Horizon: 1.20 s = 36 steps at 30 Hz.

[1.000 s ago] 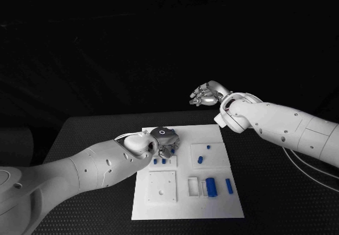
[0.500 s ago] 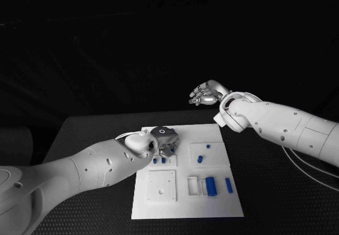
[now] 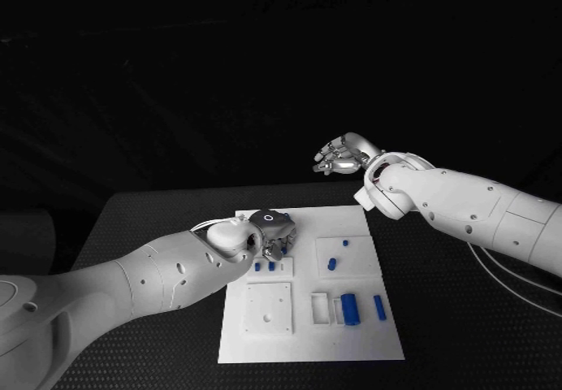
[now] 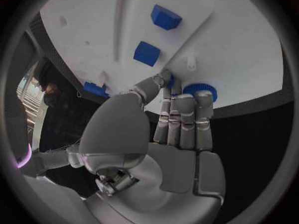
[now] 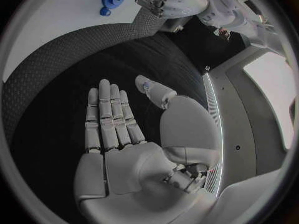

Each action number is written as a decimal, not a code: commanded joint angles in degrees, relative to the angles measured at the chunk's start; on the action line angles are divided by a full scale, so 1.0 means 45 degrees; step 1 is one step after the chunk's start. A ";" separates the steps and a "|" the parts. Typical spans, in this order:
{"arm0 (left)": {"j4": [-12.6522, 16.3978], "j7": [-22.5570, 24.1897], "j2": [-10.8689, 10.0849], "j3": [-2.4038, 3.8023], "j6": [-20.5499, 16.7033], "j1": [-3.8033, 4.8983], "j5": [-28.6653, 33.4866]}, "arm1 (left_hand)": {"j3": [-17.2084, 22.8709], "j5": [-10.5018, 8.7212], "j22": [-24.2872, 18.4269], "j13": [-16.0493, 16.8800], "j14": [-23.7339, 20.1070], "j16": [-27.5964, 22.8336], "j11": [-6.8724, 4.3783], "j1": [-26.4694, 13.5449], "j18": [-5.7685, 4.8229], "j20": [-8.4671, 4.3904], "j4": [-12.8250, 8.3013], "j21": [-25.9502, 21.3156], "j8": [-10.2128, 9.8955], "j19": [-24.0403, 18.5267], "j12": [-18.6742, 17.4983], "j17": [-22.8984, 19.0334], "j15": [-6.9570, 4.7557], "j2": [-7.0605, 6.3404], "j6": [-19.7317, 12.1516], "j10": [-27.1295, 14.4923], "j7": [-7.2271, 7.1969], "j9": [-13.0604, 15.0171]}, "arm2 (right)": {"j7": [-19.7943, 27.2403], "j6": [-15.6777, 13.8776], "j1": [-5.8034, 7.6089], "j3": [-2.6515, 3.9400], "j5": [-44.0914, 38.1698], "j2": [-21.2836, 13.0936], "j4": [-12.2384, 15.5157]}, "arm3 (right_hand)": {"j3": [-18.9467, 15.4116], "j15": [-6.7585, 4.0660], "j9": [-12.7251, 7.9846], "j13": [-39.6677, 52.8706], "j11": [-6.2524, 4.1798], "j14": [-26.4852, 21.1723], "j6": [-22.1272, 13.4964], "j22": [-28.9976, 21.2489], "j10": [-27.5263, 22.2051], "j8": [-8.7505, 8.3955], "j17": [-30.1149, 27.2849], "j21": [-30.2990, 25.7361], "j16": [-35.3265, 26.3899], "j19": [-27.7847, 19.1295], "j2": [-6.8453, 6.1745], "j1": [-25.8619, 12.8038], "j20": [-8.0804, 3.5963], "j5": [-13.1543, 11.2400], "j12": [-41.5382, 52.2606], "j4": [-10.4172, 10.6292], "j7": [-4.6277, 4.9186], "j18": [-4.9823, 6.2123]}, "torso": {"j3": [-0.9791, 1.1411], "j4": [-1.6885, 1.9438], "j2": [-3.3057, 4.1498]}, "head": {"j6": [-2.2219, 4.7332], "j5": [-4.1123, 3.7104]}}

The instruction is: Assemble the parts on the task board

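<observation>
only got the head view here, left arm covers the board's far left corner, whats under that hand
Observer: In the left wrist view the left hand has its fingertips at a round blue toothed part near the edge of the task board.
Operator: is it gripping it
Observer: Cannot tell; the fingers hide the contact.
Operator: right hand carrying anything
Observer: No. The right wrist view shows the right hand flat, fingers straight, nothing in it, beyond the table's edge.
</observation>
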 commanded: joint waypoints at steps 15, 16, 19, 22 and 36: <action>0.0493 -0.0001 -0.0525 0.0343 -0.0427 -0.0219 0.0500 | 0.0241 -0.0079 0.0077 0.0356 0.0289 -0.0045 0.0072 -0.0022 0.0880 -0.0316 0.0095 0.0028 0.0069 0.0298 0.0084 -0.0112 -0.0052 0.0010 0.0204 0.0588 -0.0059 -0.0004 | 0.0185 0.0117 -0.0003 0.0007 -0.0002 -0.0009 0.0014 | -0.0064 0.0040 -0.0017 -0.0027 -0.0011 0.0018 -0.0021 0.0018 0.0096 0.0066 0.0018 -0.0084 -0.0059 0.0010 0.0085 -0.0066 0.0110 -0.0010 -0.0055 0.0020 -0.0028 0.0099 | 0.0012 -0.0013 -0.0004 | 0.0046 0.0043; 0.0527 -0.0001 -0.0560 0.0379 -0.0435 -0.0220 0.0540 | 0.0243 -0.0093 0.0074 0.0361 0.0294 -0.0053 0.0072 -0.0044 0.0877 -0.0318 0.0110 0.0024 0.0066 0.0299 0.0076 -0.0117 -0.0052 0.0007 0.0203 0.0589 -0.0056 -0.0006 | 0.0186 0.0117 -0.0003 0.0007 -0.0002 -0.0017 0.0013 | -0.0065 0.0040 -0.0017 -0.0028 -0.0011 0.0018 -0.0021 0.0018 0.0096 0.0066 0.0018 -0.0085 -0.0060 0.0009 0.0085 -0.0067 0.0111 -0.0009 -0.0055 0.0020 -0.0028 0.0099 | 0.0008 -0.0011 -0.0008 | 0.0046 0.0044; 0.0641 0.0002 -0.0655 0.0525 -0.0439 -0.0221 0.0703 | 0.0244 -0.0113 0.0070 0.0374 0.0309 -0.0064 0.0069 -0.0088 0.0873 -0.0324 0.0147 0.0020 0.0062 0.0310 0.0064 -0.0127 -0.0056 0.0005 0.0206 0.0597 -0.0053 -0.0010 | 0.0186 0.0119 -0.0003 0.0007 -0.0002 -0.0021 0.0023 | -0.0066 0.0040 -0.0019 -0.0031 -0.0012 0.0018 -0.0021 0.0020 0.0097 0.0067 0.0019 -0.0086 -0.0062 0.0009 0.0085 -0.0067 0.0111 -0.0006 -0.0055 0.0020 -0.0029 0.0101 | 0.0008 -0.0003 -0.0012 | 0.0054 0.0049; 0.0752 -0.0006 -0.0717 0.0786 -0.0441 -0.0221 0.0823 | 0.0248 -0.0116 0.0067 0.0381 0.0318 -0.0069 0.0065 -0.0108 0.0871 -0.0327 0.0167 0.0017 0.0063 0.0315 0.0058 -0.0131 -0.0059 0.0009 0.0212 0.0604 -0.0054 -0.0011 | 0.0184 0.0120 -0.0003 0.0007 -0.0002 -0.0028 0.0024 | -0.0068 0.0041 -0.0020 -0.0034 -0.0012 0.0018 -0.0020 0.0021 0.0098 0.0068 0.0021 -0.0088 -0.0064 0.0008 0.0084 -0.0067 0.0112 -0.0003 -0.0056 0.0020 -0.0029 0.0102 | 0.0009 -0.0001 -0.0011 | 0.0057 0.0064; 0.0533 -0.0218 -0.0792 0.1073 -0.0178 -0.0218 0.1134 | 0.0216 -0.0179 0.0059 0.0422 0.0360 -0.0095 0.0048 -0.0275 0.0865 -0.0357 0.0300 0.0013 0.0045 0.0357 -0.0006 -0.0152 -0.0079 -0.0068 0.0208 0.0609 -0.0048 -0.0022 | 0.0180 0.0128 -0.0003 0.0007 -0.0002 -0.0038 0.0018 | -0.0072 0.0041 -0.0026 -0.0048 -0.0012 0.0019 -0.0020 0.0028 0.0101 0.0070 0.0026 -0.0094 -0.0073 0.0006 0.0084 -0.0061 0.0115 0.0007 -0.0057 0.0017 -0.0031 0.0108 | -0.0001 0.0005 -0.0005 | 0.0105 0.0110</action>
